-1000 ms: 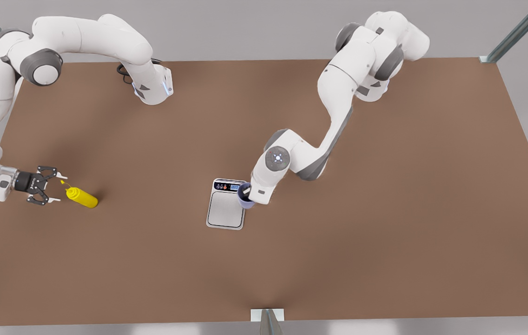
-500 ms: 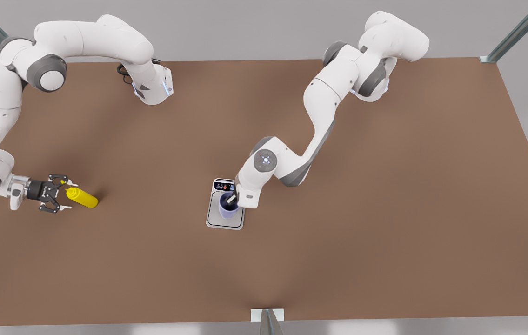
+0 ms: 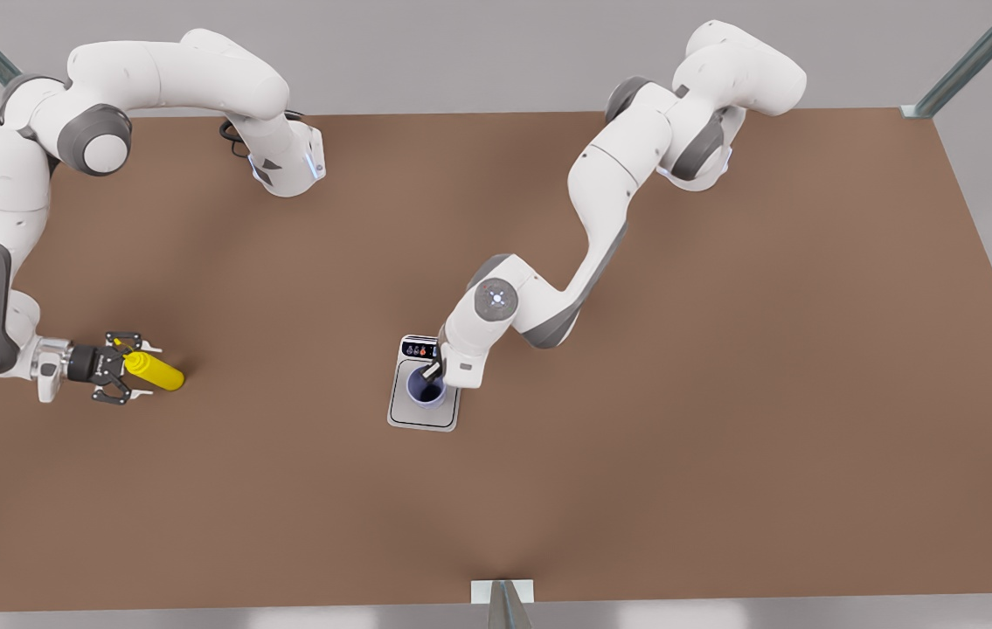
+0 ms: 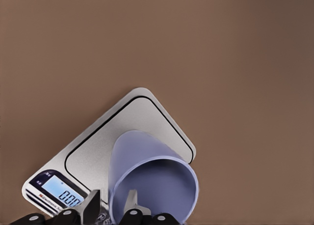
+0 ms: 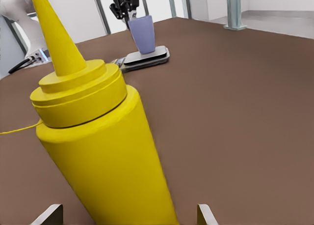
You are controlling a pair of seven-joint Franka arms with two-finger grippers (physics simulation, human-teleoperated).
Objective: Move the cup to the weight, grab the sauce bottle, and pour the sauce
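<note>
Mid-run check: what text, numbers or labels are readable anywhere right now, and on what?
"000" or the like: digits on the blue display of the weight; leading characters too blurred to tell.
Tiny print beside the display: too small to read.
Button marks on the weight's dark strip: coloured dots, unreadable.
The cup, held by the left gripper: no text.
The sauce bottle, between the right gripper's open fingers: no label.
</note>
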